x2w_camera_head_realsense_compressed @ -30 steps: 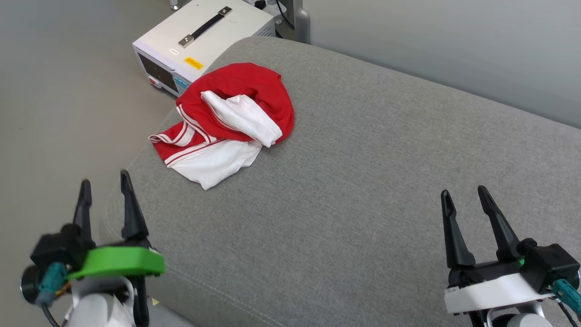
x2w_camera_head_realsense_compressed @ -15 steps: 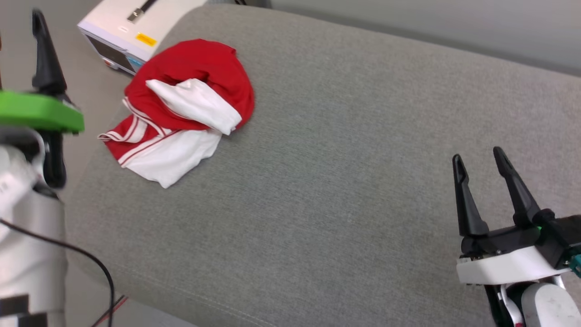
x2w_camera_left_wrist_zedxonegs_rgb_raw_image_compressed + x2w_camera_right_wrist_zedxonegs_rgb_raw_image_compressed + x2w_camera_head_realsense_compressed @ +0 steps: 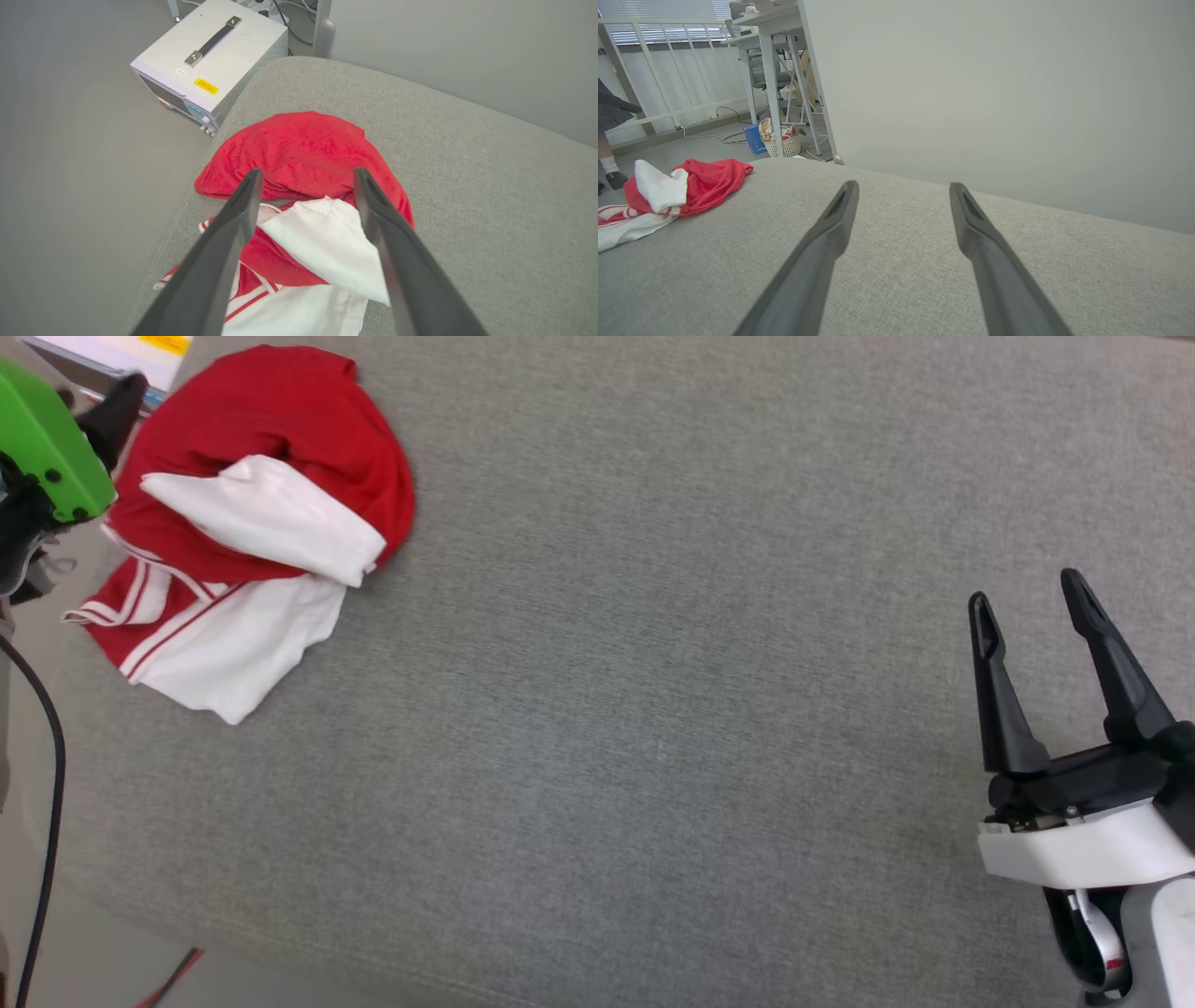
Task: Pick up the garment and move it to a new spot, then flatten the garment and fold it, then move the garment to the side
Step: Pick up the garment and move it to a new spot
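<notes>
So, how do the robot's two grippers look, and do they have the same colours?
Both have two long, tapering black fingers. The right gripper has a black base on a white mount, above a pale grey forearm. The left gripper has a bright green mount, and a thin black cable runs beside that arm.

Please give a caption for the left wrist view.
Open left tool aimed at crumpled jersey on grey cushion.

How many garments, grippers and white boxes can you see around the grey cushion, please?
Crumpled red-and-white jersey garment: 1
Black two-fingered grippers, left gripper and right gripper, both open: 2
White metal box with black handle: 1
Total: 4
</notes>
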